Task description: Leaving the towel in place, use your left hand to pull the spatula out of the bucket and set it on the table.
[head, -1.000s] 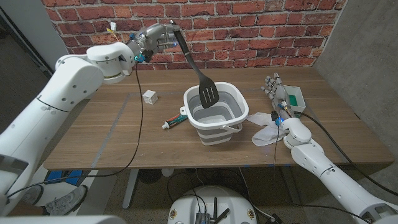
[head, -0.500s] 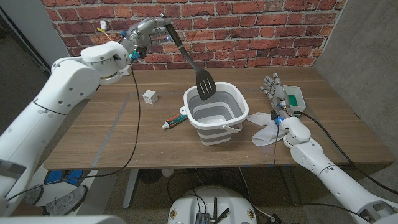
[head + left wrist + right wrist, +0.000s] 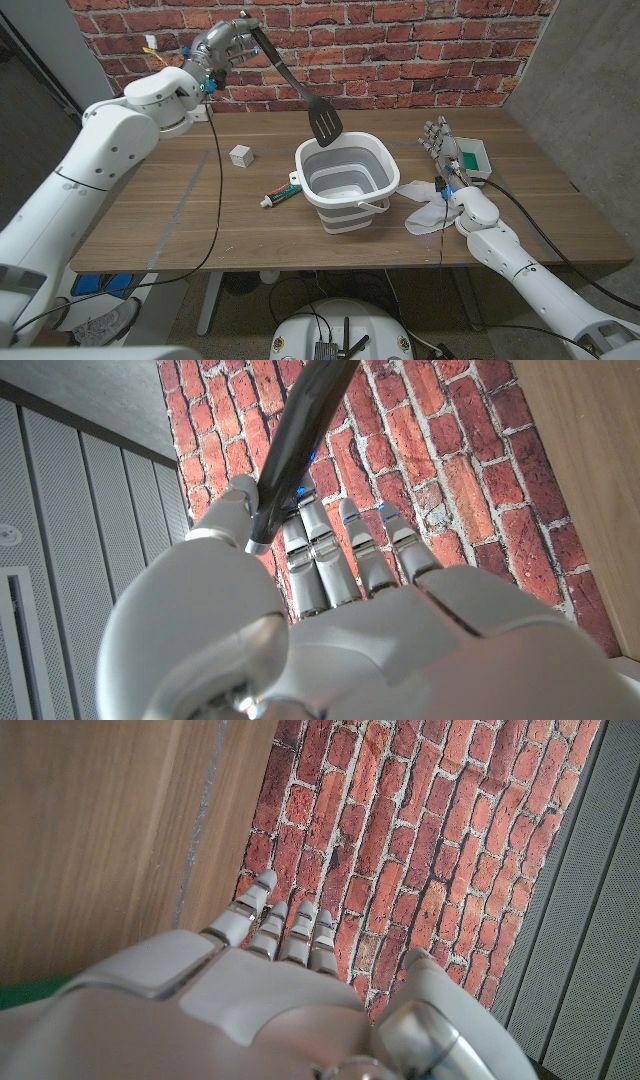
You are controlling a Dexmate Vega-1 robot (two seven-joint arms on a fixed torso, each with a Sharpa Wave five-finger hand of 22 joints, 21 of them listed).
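Observation:
My left hand is raised high at the back left and grips the handle of a black slotted spatula. The spatula slants down to the right, and its blade hangs just above the back rim of the grey and white collapsible bucket, clear of it. In the left wrist view the dark spatula handle passes between the thumb and fingers of my left hand. A white towel lies crumpled on the table right of the bucket. My right hand waits beside the towel with fingers straight, holding nothing.
A small white cube sits left of the bucket, and a toothpaste tube lies against the bucket's left side. A green and white box lies behind my right hand. The wooden table has bare wood at front left.
My left hand has lifted the spatula up and to the left; the blade, earlier dipping into the bucket, now hangs above its back rim. The right hand has not moved.

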